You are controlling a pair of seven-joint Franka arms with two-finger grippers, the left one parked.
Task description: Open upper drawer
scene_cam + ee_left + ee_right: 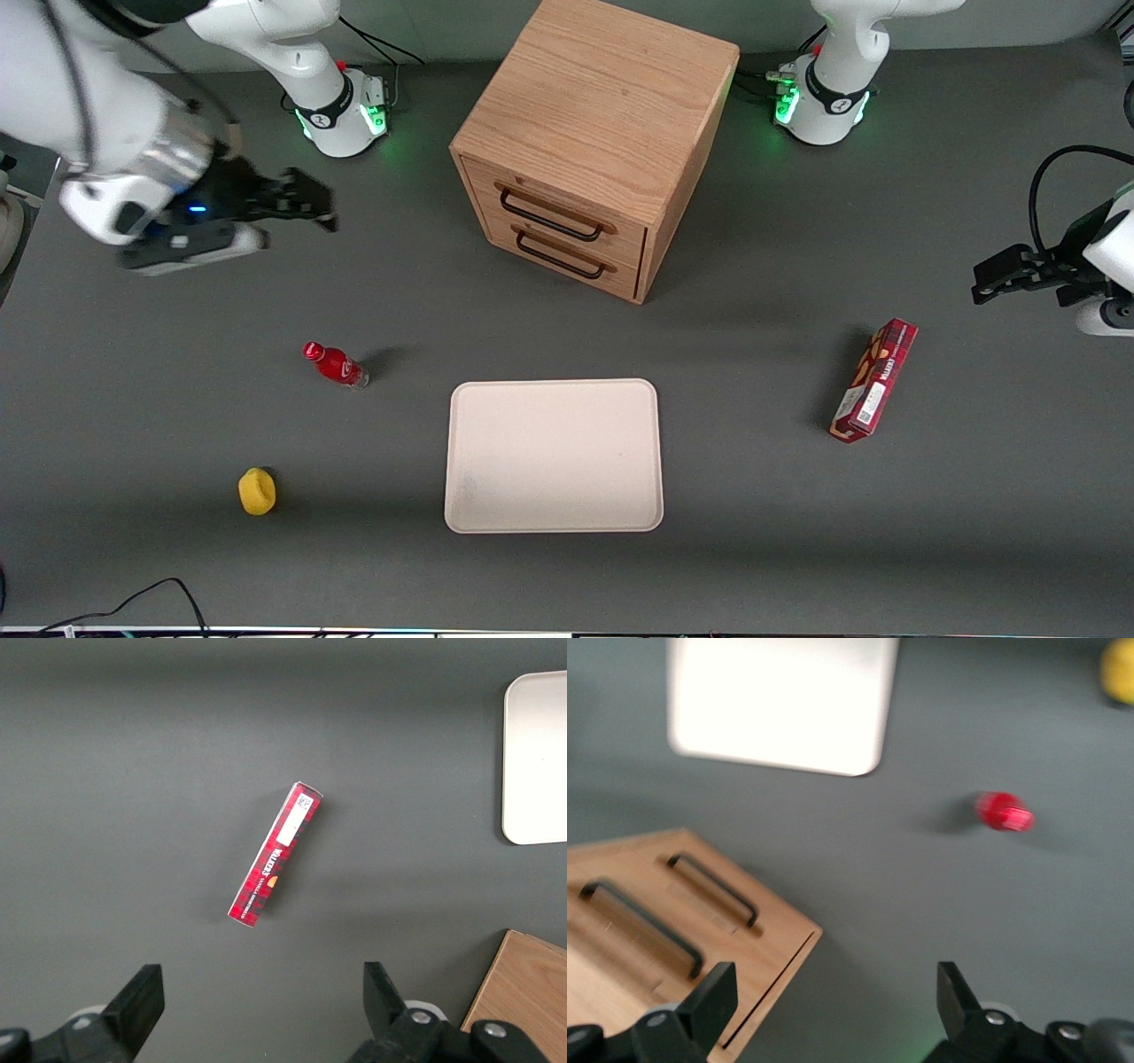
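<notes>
The light oak cabinet [602,97] stands at the back of the table, midway along it. Its upper drawer [567,197] is pushed in flush, with a black bar handle [549,215] across its front. The twin lower drawer [576,244] sits right beneath it, also pushed in. My right gripper [321,206] is open and empty. It hovers above the table, well apart from the cabinet, toward the working arm's end. The right wrist view shows the open gripper [835,988] over bare table beside the cabinet's front corner, with the upper drawer [611,948] and its handle [642,928] in sight.
A cream tray [554,456] lies in front of the cabinet, nearer the front camera. A red bottle [335,364] and a yellow object [257,492] lie toward the working arm's end. A red box [874,381] lies toward the parked arm's end.
</notes>
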